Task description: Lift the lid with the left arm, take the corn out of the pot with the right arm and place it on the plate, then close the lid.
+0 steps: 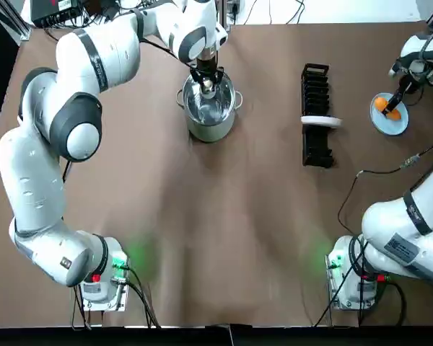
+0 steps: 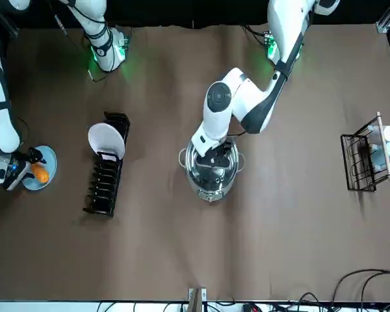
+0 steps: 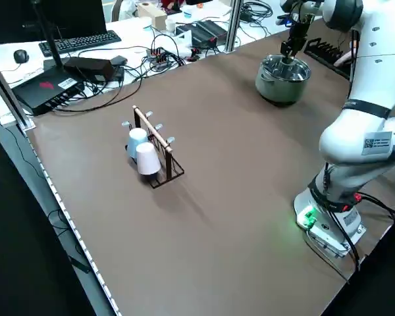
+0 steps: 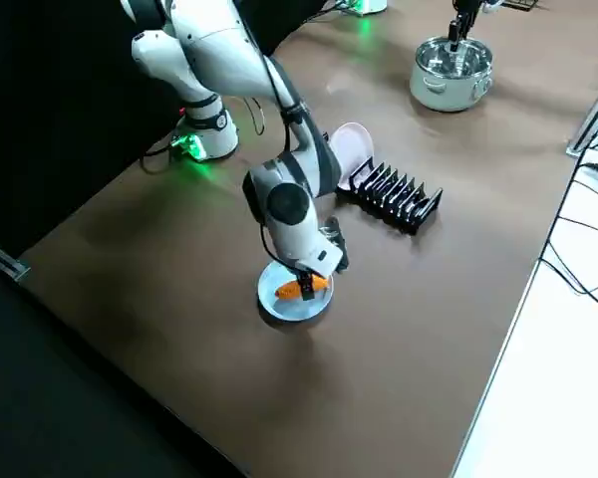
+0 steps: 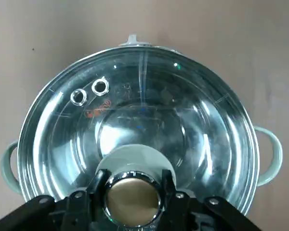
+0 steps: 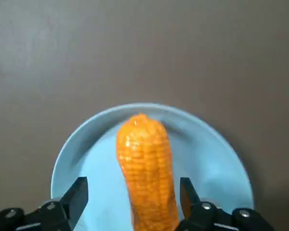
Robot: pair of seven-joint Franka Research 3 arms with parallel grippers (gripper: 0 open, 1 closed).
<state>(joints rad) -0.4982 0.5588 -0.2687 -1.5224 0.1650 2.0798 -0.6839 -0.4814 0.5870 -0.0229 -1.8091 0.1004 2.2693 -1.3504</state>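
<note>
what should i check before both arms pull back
1. The corn lies on the plate: ok.
2. Fingers of the right gripper open, gaps either side of the corn: ok.
3. The lid covers the pot, centred: ok.
4. The lid seated all round: cannot tell.
5. The left gripper off the knob: not ok, its fingers clamp it.

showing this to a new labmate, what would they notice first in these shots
The orange corn lies on the blue plate at the right side of the table, with the right gripper open on either side of it. Next, the left gripper is shut on the knob of the glass lid on the steel pot, far middle.
</note>
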